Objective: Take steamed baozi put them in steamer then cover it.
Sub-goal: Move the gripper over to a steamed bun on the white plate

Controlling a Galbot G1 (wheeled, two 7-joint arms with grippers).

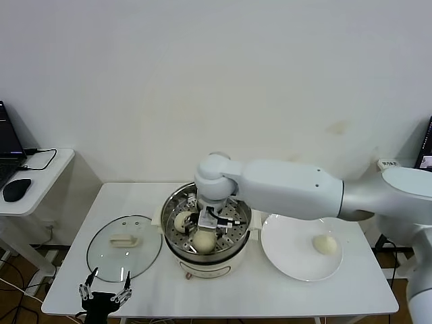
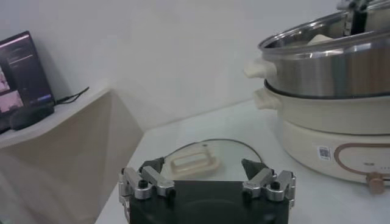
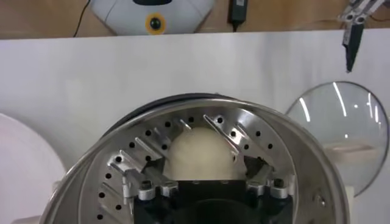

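The steamer (image 1: 170, 233) stands mid-table with two baozi on its perforated tray, one at the back left (image 1: 182, 219) and one at the front (image 1: 204, 241). My right gripper (image 1: 210, 223) hangs inside the pot, just above the front baozi (image 3: 201, 152). It is open, with a finger on each side of the bun and a dark gap at both. Another baozi (image 1: 325, 244) lies on the white plate (image 1: 290, 253). The glass cover (image 1: 124, 246) lies flat to the steamer's left. My left gripper (image 1: 104, 289) waits open near the table's front edge, just before the cover (image 2: 194, 162).
A side desk (image 1: 47, 169) with a laptop and mouse stands to the left of the table. The steamer's cream base (image 2: 329, 137) rises to one side of the left gripper (image 2: 201, 165). A wall runs behind the table.
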